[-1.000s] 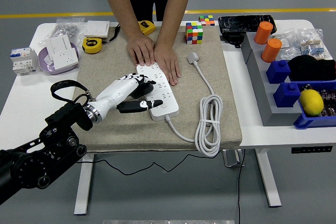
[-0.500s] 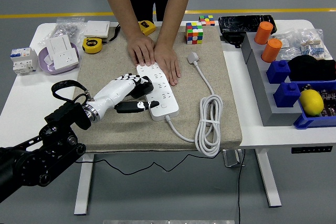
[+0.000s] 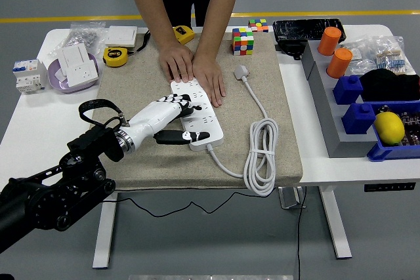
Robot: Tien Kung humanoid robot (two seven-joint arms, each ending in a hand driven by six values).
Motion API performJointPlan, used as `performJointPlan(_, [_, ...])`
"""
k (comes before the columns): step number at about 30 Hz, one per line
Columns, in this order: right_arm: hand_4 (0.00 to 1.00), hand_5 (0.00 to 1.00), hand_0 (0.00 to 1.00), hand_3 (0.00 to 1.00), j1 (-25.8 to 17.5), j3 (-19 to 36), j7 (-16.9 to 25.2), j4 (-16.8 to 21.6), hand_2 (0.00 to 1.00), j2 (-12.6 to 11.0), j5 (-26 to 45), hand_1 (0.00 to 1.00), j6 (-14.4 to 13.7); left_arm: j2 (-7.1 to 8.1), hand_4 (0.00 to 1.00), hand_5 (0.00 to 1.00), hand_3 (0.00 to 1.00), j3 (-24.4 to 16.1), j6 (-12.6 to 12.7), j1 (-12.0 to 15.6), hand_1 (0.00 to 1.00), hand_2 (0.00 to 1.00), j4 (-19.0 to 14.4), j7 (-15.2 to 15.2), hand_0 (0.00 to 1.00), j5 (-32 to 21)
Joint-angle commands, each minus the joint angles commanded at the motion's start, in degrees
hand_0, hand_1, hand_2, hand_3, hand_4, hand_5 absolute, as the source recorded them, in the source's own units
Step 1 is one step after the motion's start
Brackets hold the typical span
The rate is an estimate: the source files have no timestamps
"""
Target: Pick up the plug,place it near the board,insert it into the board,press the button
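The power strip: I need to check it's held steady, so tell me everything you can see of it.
The power strip is a long white plastic board with rows of sockets, lying flat on the beige mat, angled from upper left to lower right. Its white cable leaves the near end, loops in a coil and ends in a plug lying loose on the mat. A person's hands press its far end. The robot's left hand rests on its near left part.

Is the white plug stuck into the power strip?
No, the white plug lies loose on the mat, off to the right of the power strip and touching none of its sockets.
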Motion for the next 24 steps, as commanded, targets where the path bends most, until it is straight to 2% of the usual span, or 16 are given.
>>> performJointPlan(24, [0.998, 0.933, 0.952, 0.859, -0.1, -0.19, 0.07, 0.0, 0.84, -0.11, 0.25, 0.896, -0.01, -0.3, 0.998, 0.998, 0.857, 0.72, -0.58, -0.34, 0.965, 0.896, 0.65, -0.15, 0.997, -0.25])
